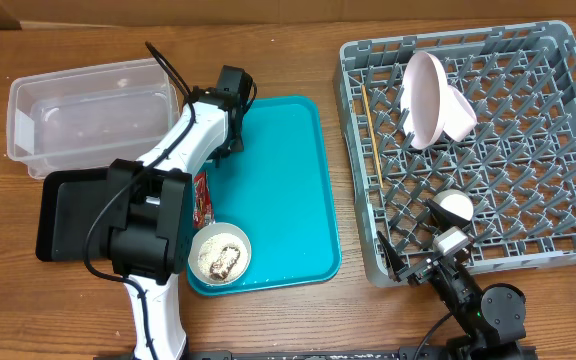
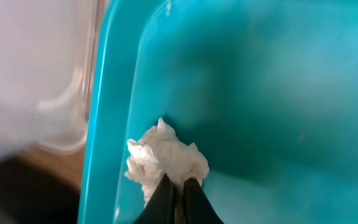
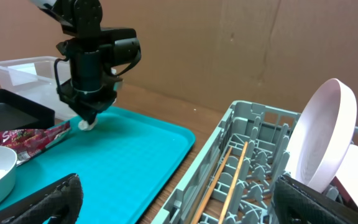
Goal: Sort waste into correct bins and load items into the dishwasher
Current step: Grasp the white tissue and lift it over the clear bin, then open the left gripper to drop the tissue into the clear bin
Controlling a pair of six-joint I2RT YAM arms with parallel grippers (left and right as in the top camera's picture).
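the left gripper (image 2: 178, 186) is pinched fully together on the crumpled white tissue (image 2: 166, 158), its two dark tips biting the near edge of the wad, with most of the paper bunched beyond them. the tissue sits at the far left corner of the teal tray (image 1: 288, 180), close against the raised rim, and from the right wrist view it looks to be touching the tray floor or just off it. the step in hand, as i judge it, is carrying this tissue to a bin. the grip is on the fringe of a soft, light thing, so a straight, unhurried lift is best, high enough to clear the tray rim and then the wall of the clear tub (image 1: 88, 115), which lies just beside that corner; the black tray (image 1: 68, 215) is nearer the arm's base and partly hidden under it. i cannot tell from here which bin is meant for paper. let go only once the wad is well inside the walls, since a loose tissue can cling to a fingertip or drift. the red wrapper (image 1: 202, 200) and the bowl (image 1: 218, 255) of rice scraps wait at the tray's near left side, so avoid sweeping low over them. the right gripper (image 3: 176, 182) is spread wide and holds nothing, parked by the near left corner of the dish rack (image 1: 358, 150).
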